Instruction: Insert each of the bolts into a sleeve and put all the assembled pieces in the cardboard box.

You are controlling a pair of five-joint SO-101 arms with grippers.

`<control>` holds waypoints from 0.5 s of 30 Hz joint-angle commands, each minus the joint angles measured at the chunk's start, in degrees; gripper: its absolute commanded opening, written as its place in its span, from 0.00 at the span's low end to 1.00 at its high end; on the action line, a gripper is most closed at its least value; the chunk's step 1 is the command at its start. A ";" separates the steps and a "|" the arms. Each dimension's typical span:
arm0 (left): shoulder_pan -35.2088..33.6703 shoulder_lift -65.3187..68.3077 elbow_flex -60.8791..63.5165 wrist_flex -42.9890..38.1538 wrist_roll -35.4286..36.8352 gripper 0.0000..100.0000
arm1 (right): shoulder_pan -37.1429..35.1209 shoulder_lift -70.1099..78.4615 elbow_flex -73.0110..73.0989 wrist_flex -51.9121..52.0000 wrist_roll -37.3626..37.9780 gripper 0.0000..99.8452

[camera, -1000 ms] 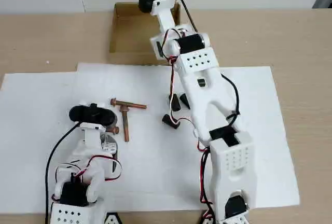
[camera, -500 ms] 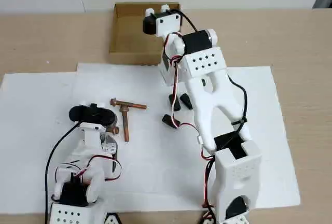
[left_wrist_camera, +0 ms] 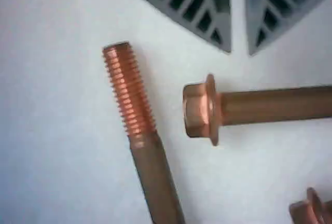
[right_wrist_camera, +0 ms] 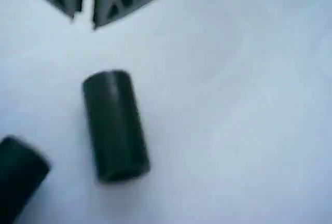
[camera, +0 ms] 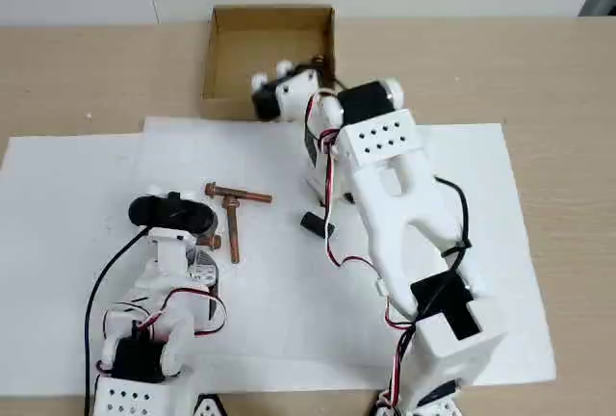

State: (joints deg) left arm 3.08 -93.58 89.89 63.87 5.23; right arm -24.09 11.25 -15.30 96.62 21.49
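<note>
Just ahead of the left gripper's (left_wrist_camera: 239, 50) grey fingertips, which sit together with only a sliver of gap and hold nothing, two copper bolts lie on the white paper (camera: 77, 195). The flanged bolt (left_wrist_camera: 259, 107) has its head nearest the tips, and the threaded bolt (left_wrist_camera: 141, 146) lies beside it without touching. A third bolt head (left_wrist_camera: 311, 211) shows at the edge. Near the right gripper (right_wrist_camera: 84, 21), fingers likewise together and empty, a black sleeve (right_wrist_camera: 116, 128) lies on its side clear of them, with a second sleeve (right_wrist_camera: 18, 177) close by. Beyond the paper, on the table (camera: 539, 69), sits the cardboard box (camera: 207, 60).
</note>
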 commanded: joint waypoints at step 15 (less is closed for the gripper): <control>-0.26 -0.70 -0.40 -1.23 -0.18 0.00 | -5.93 -3.03 15.21 -10.33 6.68 0.18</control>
State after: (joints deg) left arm 3.08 -93.58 89.89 63.87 5.23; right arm -29.71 11.25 -0.53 88.44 27.65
